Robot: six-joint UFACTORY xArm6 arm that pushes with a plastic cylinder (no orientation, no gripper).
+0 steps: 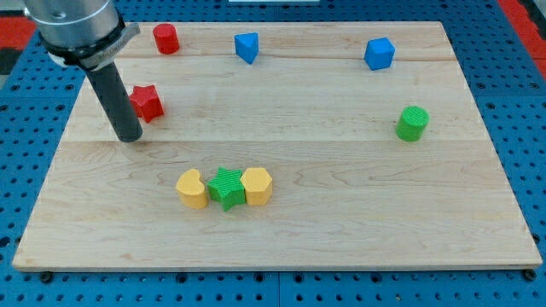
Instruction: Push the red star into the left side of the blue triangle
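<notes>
The red star [148, 102] lies on the wooden board at the view's left. The blue triangle [246, 47] sits near the view's top, right of and above the star. My tip [129, 136] rests on the board just left of and below the red star, close to it; I cannot tell whether they touch. The dark rod rises from the tip toward the view's top left.
A red cylinder [165, 38] stands at the top left. A blue cube [379, 53] is at the top right. A green cylinder [412, 123] is at the right. A yellow block [193, 188], green star [227, 187] and yellow hexagon [257, 185] form a row at bottom centre.
</notes>
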